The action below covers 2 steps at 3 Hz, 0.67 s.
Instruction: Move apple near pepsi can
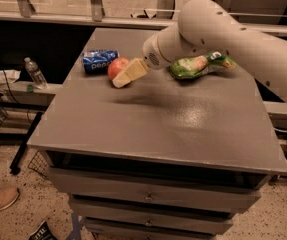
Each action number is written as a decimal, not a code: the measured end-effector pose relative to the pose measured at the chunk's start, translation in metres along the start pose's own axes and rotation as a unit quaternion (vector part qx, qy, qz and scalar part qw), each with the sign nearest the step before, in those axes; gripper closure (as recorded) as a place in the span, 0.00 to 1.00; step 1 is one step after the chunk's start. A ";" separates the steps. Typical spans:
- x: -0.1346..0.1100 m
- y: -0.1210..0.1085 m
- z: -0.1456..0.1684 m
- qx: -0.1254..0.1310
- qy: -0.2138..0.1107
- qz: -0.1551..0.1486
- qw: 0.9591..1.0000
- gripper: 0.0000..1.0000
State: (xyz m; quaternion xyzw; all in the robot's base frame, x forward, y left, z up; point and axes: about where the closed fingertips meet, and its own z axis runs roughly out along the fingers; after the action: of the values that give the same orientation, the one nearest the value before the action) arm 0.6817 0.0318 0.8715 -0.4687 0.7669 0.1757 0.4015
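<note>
Apple (117, 66), seen resting on table just right of pepsi can (99, 61), is best kept where it sits, can left unbumped.

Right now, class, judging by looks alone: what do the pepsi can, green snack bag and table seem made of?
Pepsi can: probably thin metal, glossy blue print with white lettering. Green snack bag: likely plastic film, crinkled, shiny. Table: grey painted metal or laminate, soft sheen; cannot tell which. The end effector is open near the apple beside the can.
</note>
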 end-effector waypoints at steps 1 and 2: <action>0.006 -0.016 -0.041 0.051 0.001 0.001 0.999 0.00; 0.016 -0.029 -0.089 0.106 -0.006 0.010 0.994 0.00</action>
State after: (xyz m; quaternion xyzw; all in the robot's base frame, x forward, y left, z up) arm 0.6627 -0.0497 0.9167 -0.4151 0.7834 0.1004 0.4517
